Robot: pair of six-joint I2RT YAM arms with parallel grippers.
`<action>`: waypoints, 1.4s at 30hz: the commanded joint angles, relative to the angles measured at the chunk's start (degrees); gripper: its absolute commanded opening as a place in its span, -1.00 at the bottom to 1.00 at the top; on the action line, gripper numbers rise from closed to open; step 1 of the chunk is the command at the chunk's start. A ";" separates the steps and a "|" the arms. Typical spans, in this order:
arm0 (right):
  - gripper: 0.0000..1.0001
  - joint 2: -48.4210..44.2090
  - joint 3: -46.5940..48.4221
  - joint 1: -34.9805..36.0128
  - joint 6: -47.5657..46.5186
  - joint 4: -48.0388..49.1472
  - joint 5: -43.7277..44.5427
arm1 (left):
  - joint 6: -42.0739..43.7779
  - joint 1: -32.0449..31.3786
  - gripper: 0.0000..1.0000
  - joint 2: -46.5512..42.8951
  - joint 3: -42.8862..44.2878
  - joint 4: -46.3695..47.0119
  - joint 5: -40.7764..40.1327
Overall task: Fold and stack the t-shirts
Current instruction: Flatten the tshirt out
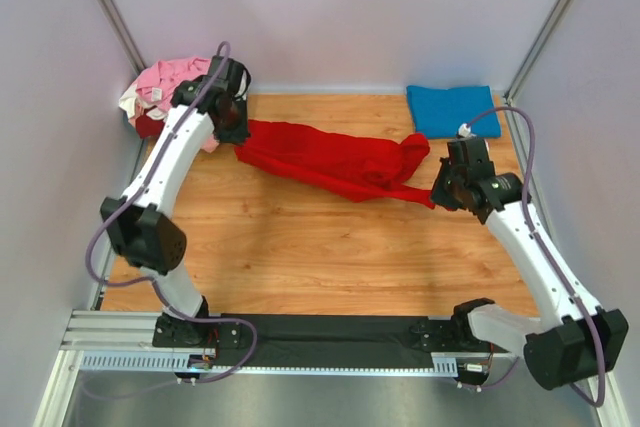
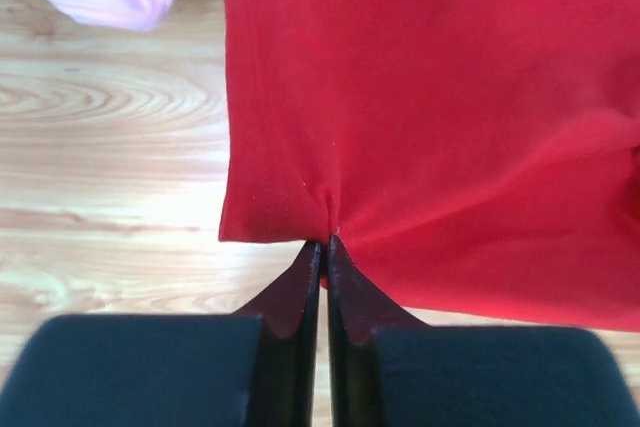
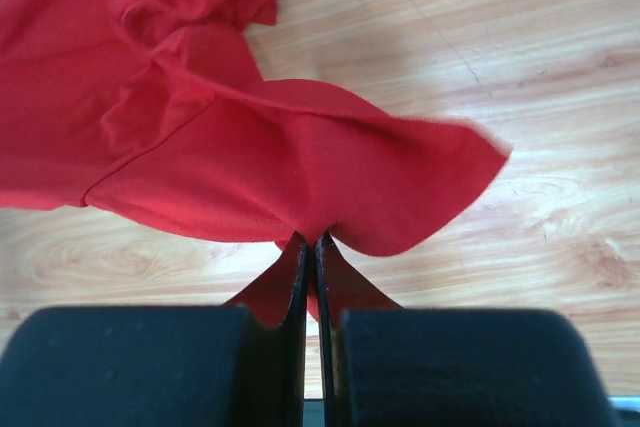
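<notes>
Edges of red t-shirt (image 1: 320, 157) tight in left pincer (image 2: 325, 240) and right pincer (image 3: 310, 237); wide table (image 1: 300, 252) nearside

Both arms reach forward. The left gripper (image 2: 325, 243) is clamped tight on the red shirt (image 2: 450, 97); the right gripper (image 3: 308, 239) is clamped likewise, well apart.

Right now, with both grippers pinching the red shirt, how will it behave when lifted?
Probably floppy: the red t-shirt lies rumpled between the left gripper and right gripper, so its middle would likely sag. It looks thin and light, puckering at each pinch.
</notes>
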 commanded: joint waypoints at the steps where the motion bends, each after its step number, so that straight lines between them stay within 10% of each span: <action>1: -0.99 5.10 1.56 -1.66 -1.26 -1.58 0.88 | 5.81 1.77 -0.62 14.57 3.79 -8.73 2.55; 4: -0.99 8.36 2.88 -2.36 -1.70 -1.23 0.79 | 5.12 0.72 0.37 12.47 -0.08 -7.47 1.95; 5: -0.99 8.80 3.15 -2.45 -1.88 -1.05 0.79 | 4.42 0.37 0.98 9.65 -3.36 -4.40 1.68; 22: -0.99 12.32 -0.18 -2.72 -2.85 3.07 -3.25 | -8.94 -2.35 0.61 -18.49 -45.28 14.17 5.99; 42: -0.99 10.65 -4.15 -2.63 -3.55 4.66 -5.53 | -12.56 -6.58 0.38 -7.17 -54.29 25.87 3.97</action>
